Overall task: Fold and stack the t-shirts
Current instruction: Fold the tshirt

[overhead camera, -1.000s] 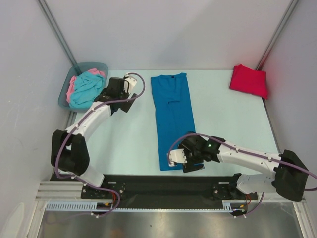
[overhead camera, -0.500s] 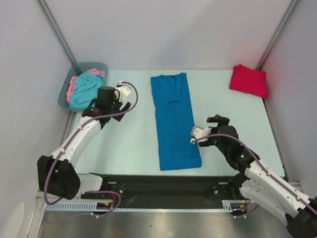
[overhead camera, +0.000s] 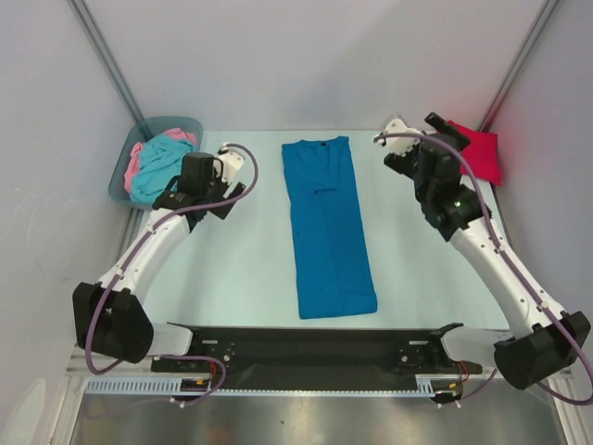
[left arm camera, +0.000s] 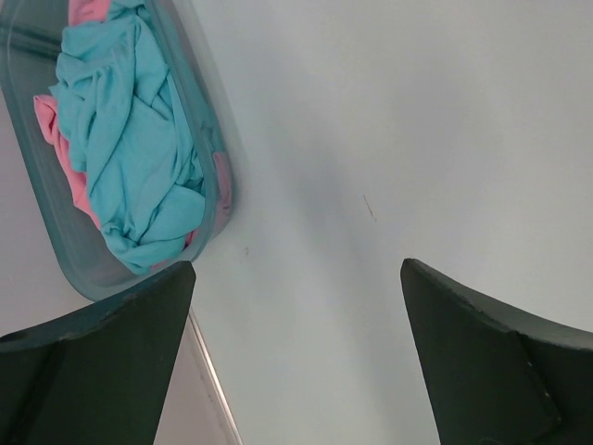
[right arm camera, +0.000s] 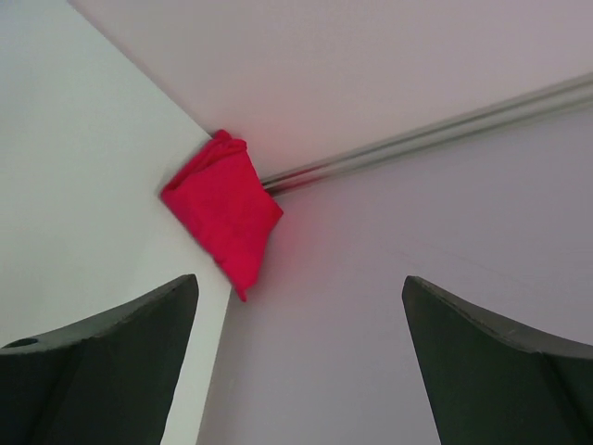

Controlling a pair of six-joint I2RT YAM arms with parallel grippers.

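A deep blue t-shirt [overhead camera: 329,222] lies on the table as a long narrow strip, folded lengthwise. In the back right corner sits a folded red t-shirt [overhead camera: 484,153] [right arm camera: 222,213]. My right gripper [overhead camera: 426,148] [right arm camera: 299,278] hovers just left of it, open and empty, facing the corner. A turquoise t-shirt [overhead camera: 157,167] [left arm camera: 130,158] and a pink one [overhead camera: 136,159] [left arm camera: 79,190] lie crumpled in the bin. The left gripper [overhead camera: 196,190] [left arm camera: 296,264] is open over bare table, right of the bin, holding nothing.
The grey-blue plastic bin [overhead camera: 190,123] [left arm camera: 222,185] stands at the back left corner. Grey walls and metal corner posts [overhead camera: 111,69] close in the table on three sides. The arms' black base rail [overhead camera: 306,348] runs along the near edge.
The right arm has swung from the blue shirt's near end up to the back right corner, its jaws spreading wider. The left gripper has drawn back a little, left and nearer.
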